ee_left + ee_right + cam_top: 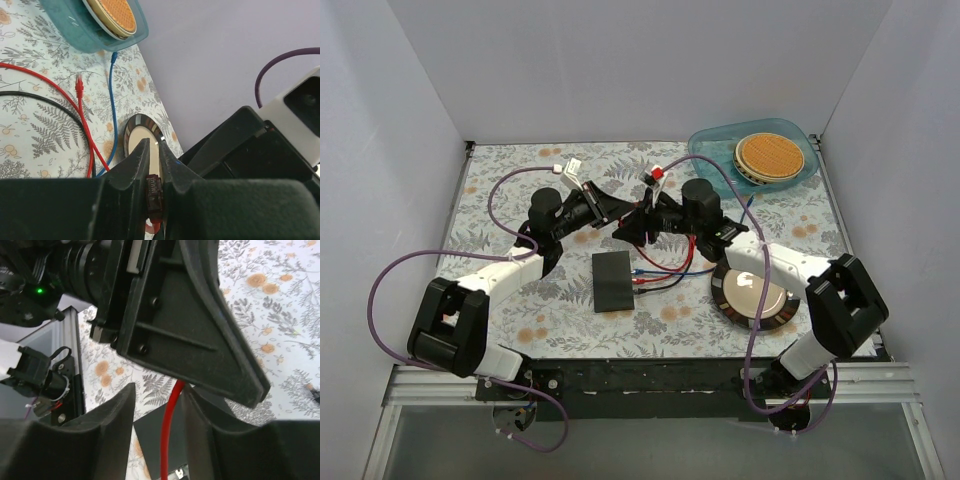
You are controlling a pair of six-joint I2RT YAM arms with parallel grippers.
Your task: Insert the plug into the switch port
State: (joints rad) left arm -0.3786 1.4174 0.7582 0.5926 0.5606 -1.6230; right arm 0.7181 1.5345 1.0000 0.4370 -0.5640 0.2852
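From above, two arms reach in and their grippers meet tip to tip in the air just past the far edge of the one switch, a flat black box lying on the flowered tabletop. The left gripper comes in from the switch's far left and the right gripper from its far right. To the right of the switch lies one round black-rimmed dish, partly under the right arm. Well beyond that, at the far right corner, sits one teal tray holding one orange disc. In the left wrist view, the left gripper's fingers are pressed together on one small dark plug, held off the tabletop and not in the switch. Past the fingers, four cables cross the tabletop between tray and dish: two red, one black and one blue. In the right wrist view, the right gripper's two fingers stand spread, and a stretch of red cable rises through the gap toward the left gripper, which fills the upper half. It runs close to one finger, though neither clamps it. A dark corner of the switch shows low between the fingers.
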